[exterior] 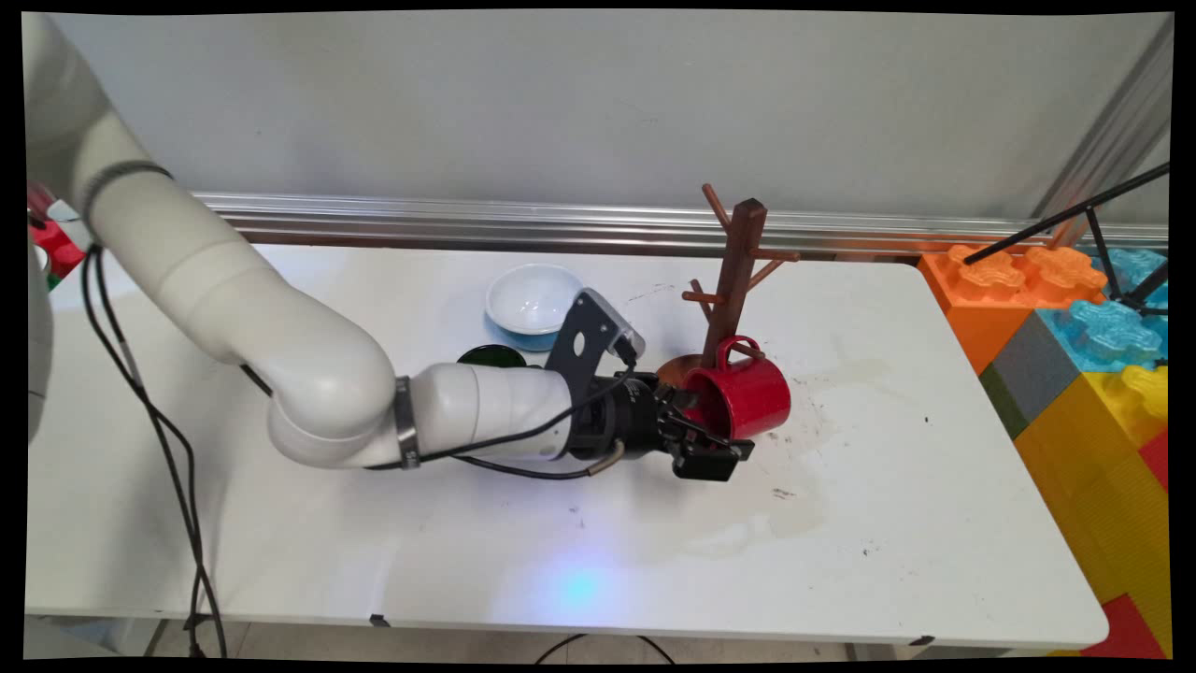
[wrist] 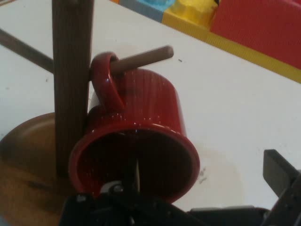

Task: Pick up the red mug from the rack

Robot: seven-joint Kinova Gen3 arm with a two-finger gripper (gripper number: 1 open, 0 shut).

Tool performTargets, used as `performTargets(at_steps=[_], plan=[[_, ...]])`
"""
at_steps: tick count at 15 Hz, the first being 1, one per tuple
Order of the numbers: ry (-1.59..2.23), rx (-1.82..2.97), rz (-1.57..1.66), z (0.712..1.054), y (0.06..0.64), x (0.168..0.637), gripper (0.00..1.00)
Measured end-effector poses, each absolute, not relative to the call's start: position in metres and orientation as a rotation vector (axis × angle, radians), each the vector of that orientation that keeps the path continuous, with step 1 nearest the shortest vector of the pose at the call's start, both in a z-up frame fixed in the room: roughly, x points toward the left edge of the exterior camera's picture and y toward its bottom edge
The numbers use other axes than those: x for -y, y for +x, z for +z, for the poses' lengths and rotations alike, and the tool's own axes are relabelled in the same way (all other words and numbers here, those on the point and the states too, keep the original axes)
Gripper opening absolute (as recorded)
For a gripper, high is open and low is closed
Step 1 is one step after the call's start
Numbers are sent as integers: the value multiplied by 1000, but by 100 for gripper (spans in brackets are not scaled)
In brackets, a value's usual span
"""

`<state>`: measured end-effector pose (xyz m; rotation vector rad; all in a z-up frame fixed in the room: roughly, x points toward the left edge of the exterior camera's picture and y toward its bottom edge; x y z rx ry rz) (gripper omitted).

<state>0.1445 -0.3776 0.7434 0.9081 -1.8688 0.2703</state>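
Hand [exterior: 712,447] low over tabletop [exterior: 467,561], fingers spread round rim of red mug [exterior: 747,397], one inside, one outside (not closed) | mug lies sideways, mouth toward hand, handle [wrist: 106,80] hooked on lowest peg [wrist: 143,59] of wooden mug tree [exterior: 733,280] | bowl [exterior: 533,299] well behind.

A plain pale grey wall [exterior: 598,103] stands behind the white rectangular table [exterior: 467,523], which shows faint brownish stains and dark specks on its right half. Along the table's far edge, at the foot of the wall, runs a ribbed silver metal rail [exterior: 467,222]. Off the table's right end is a stack of large plastic building blocks [exterior: 1074,374] in orange, blue, grey, yellow and red. Above the blocks, thin black rods [exterior: 1074,215] cross. Beyond them, a slanted silver metal post [exterior: 1112,121] rises along the wall.
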Motion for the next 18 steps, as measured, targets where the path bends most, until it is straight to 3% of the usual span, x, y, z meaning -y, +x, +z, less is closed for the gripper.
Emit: performTargets(at_steps=[16, 17, 18], plan=[[853, 1837, 317, 695, 112, 399, 100], [849, 1838, 322, 694, 111, 400, 0], [846, 1838, 327, 694, 111, 401, 0]])
